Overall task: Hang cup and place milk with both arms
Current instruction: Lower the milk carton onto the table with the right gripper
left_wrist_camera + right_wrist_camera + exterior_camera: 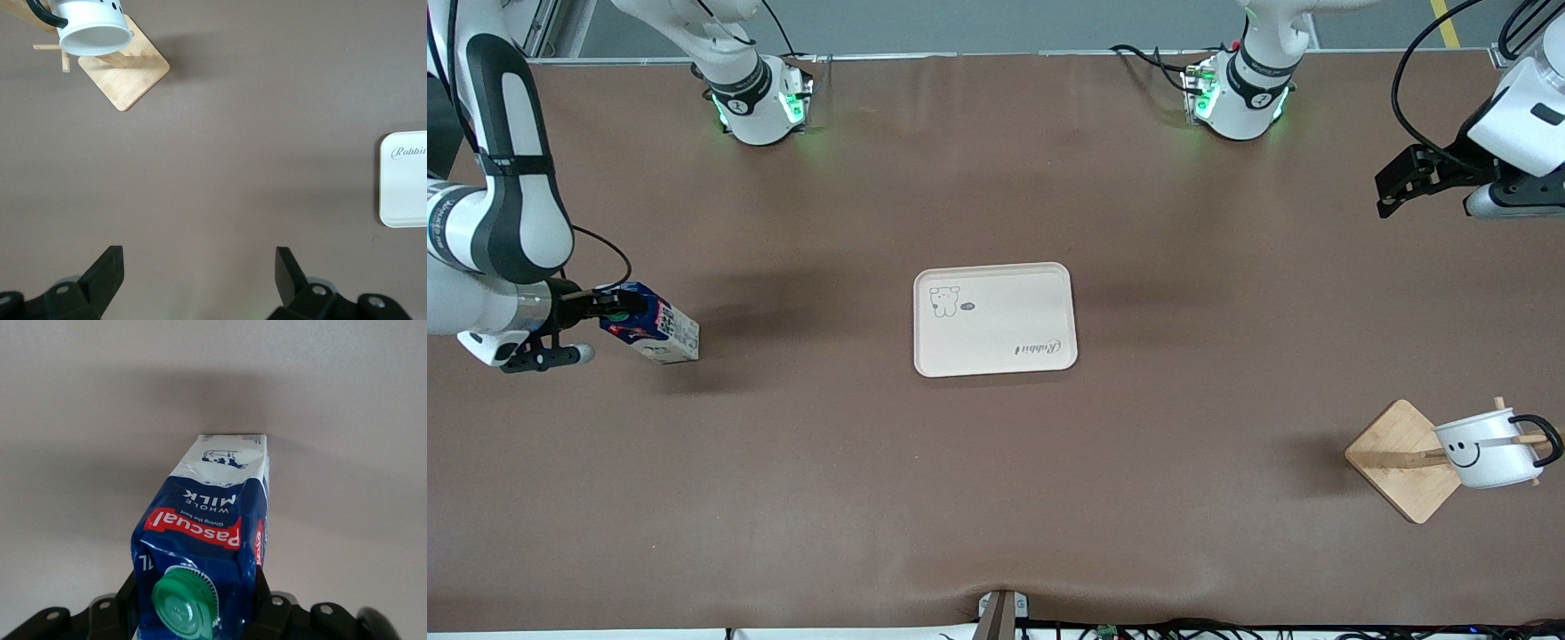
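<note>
The right gripper [605,307] grips the milk [654,329] top, tray [996,360] lying toward the table's middle; the left gripper [1396,191] hangs open.

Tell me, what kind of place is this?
Probably a robot lab. Two arms are bolted to a brown table, with loose cables at its edge, and the right gripper holds a milk carton like a practice prop.

A cream tray [996,320] with a small bear drawing and "Rabbit" lettering lies flat mid-table. The wooden stand [1403,460], with its square base and pegs, sits nearer the front camera than the tray, toward the left arm's end.
</note>
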